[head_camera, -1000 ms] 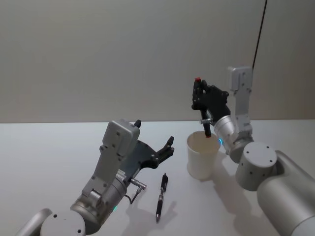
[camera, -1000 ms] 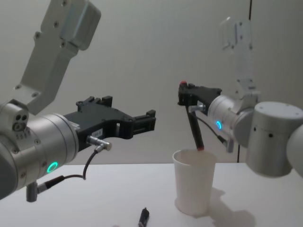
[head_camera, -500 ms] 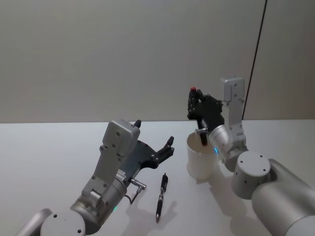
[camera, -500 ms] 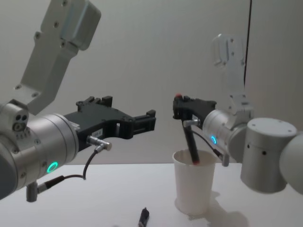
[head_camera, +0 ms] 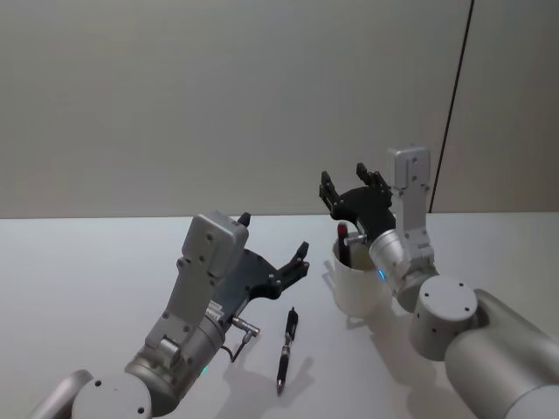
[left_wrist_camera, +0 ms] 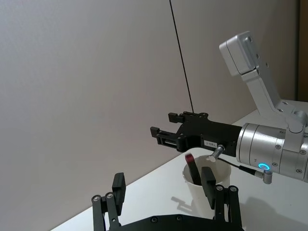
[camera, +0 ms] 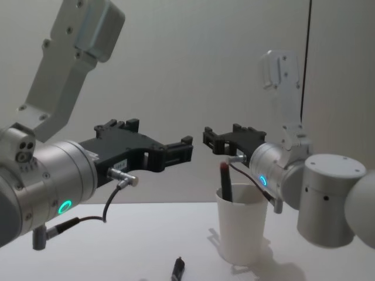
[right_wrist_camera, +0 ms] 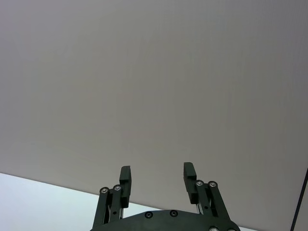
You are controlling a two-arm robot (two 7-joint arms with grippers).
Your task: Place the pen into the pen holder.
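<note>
White paper, thin-walled and tapered: the pen holder point(head_camera: 356, 284) is seen standing upright on the table point(head_camera: 87, 279). The red-capped pen point(head_camera: 343, 236) is found inside it, leaned against the rim with its cap poking above. The right gripper point(head_camera: 345, 179) is held just above the cup, jaws spread wide, nothing caught between them. The left gripper point(head_camera: 275, 236) is hovering over the table to the cup's left, jaws likewise wide apart and empty. A second pen point(head_camera: 286, 349), dark, is spotted lying flat on the table, left of the cup and nearer the robot. Such a pen is judged light and stiff, its slim smooth barrel likely slippery, so it would best be pinched across mid-barrel, square to its length. The cup is reckoned light and easily toppled, so its rim should be left unbumped.
</note>
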